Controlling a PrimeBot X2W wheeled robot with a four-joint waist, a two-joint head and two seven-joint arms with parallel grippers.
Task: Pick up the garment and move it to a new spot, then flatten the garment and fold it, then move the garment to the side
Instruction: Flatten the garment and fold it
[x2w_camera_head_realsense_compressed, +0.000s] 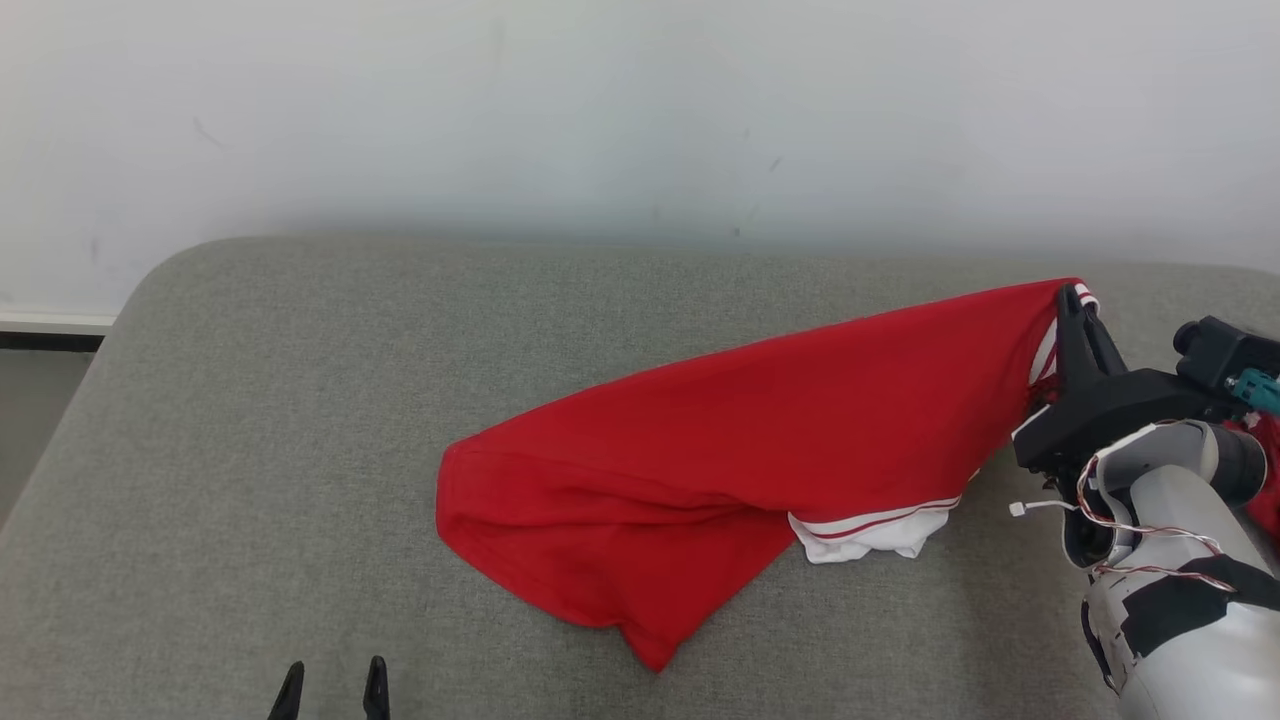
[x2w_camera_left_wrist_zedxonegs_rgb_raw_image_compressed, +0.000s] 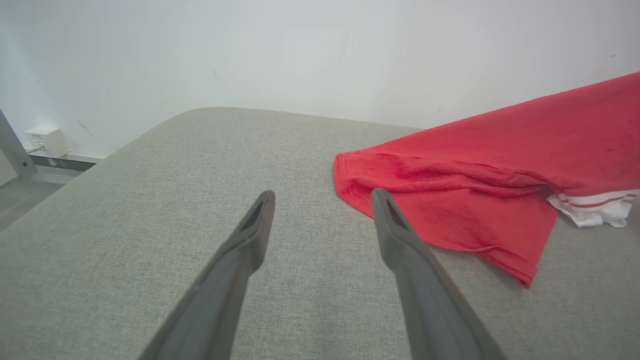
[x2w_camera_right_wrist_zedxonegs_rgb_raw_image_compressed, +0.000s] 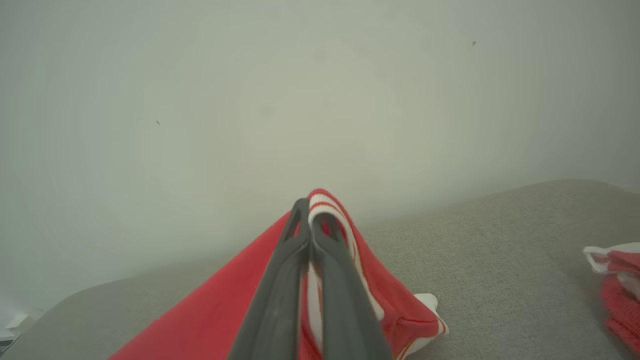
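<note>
Nearest the robot in the head view, the left claw (x2w_camera_head_realsense_compressed: 335, 665) hovers low over the grey worktop (x2w_camera_head_realsense_compressed: 250, 420), fingers apart and holding nothing. Its wrist view adds the stitched hem of the garment (x2w_camera_head_realsense_compressed: 720, 450) just past its right finger, not touching it.

The garment is a red shirt with white, red-striped trim. It lies right of centre on the worktop, its low end crumpled flat and a pointed corner facing the near edge. From there the cloth rises as a taut slope to the far right. A white trimmed sleeve pokes out beneath the slope.

At the top of that slope, the right claw (x2w_camera_head_realsense_compressed: 1075, 295) is clenched on the striped trim, lifting it clear of the worktop. Its wrist view shows both fingers pressed together with the trim pinched between them.

That view also shows a second red-and-white cloth (x2w_camera_right_wrist_zedxonegs_rgb_raw_image_compressed: 617, 290) lying well apart to the right.

Left of the garment the cover is bare out to a rounded corner. Beyond the far edge stands a white wall (x2w_camera_head_realsense_compressed: 640, 110). The left wrist view shows a small white box (x2w_camera_left_wrist_zedxonegs_rgb_raw_image_compressed: 47, 141) low on it.
</note>
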